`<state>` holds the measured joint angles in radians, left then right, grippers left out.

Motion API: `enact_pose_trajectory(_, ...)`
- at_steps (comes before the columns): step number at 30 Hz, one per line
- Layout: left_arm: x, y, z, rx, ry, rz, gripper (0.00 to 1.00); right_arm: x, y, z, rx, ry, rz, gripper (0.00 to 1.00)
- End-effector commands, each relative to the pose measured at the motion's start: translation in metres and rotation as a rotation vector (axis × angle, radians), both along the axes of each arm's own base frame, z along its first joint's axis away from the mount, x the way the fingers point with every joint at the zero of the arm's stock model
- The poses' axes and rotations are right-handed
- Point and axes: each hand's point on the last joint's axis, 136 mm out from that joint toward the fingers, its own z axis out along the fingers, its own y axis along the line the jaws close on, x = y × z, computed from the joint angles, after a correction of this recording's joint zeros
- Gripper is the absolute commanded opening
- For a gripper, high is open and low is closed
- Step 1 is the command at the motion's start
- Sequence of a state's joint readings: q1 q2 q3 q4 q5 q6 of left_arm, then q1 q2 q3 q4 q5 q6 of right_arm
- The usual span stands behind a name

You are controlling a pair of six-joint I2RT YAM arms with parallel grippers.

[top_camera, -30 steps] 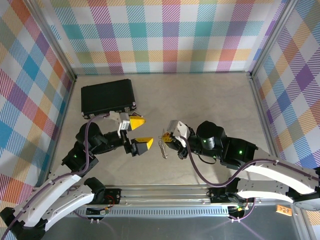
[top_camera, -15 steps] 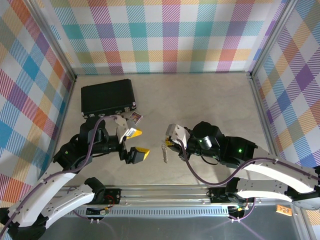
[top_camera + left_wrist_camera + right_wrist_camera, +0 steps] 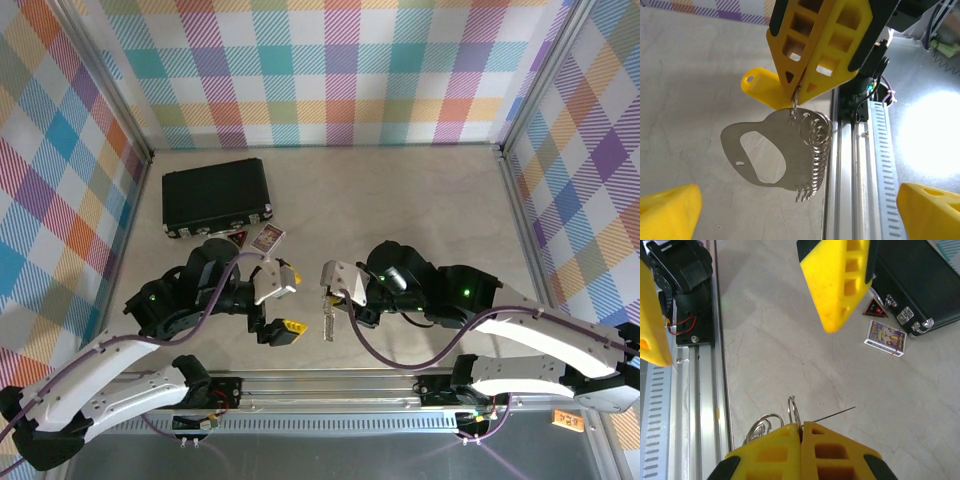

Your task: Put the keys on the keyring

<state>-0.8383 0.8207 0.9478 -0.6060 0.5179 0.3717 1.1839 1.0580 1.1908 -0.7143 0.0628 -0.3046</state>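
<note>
Your left pincer (image 3: 288,302) has swung lower and closer, fingers spread, to face the keyring (image 3: 785,150), which your right pincer (image 3: 801,437) pinches above the desk (image 3: 400,200), the yellow key (image 3: 760,86) just behind it; threading looks next.

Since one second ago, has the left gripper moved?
Yes. In the top view the left gripper moved away from the case, toward the rail at the near edge.
</note>
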Motion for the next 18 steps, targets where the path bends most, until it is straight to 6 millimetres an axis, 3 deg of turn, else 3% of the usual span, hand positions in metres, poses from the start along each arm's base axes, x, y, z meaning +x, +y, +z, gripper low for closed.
enact_pose_trajectory(1, 0.009, -0.011, 0.027, -0.052, -0.072, 0.046, 0.96, 0.002, 0.0, 0.018, 0.04, -0.028, 0.013, 0.0)
enact_pose_trajectory(6, 0.007, -0.036, 0.013, -0.03, -0.059, 0.042, 0.95, 0.009, -0.007, 0.013, 0.056, -0.007, -0.009, 0.0)
enact_pose_trajectory(11, 0.012, -0.047, 0.004, -0.069, -0.074, 0.051, 0.93, 0.008, -0.015, 0.007, 0.052, 0.029, -0.01, 0.0)
enact_pose_trajectory(18, 0.007, -0.053, -0.001, -0.079, -0.079, 0.0, 0.67, 0.005, -0.02, -0.009, 0.02, 0.055, -0.008, 0.0)
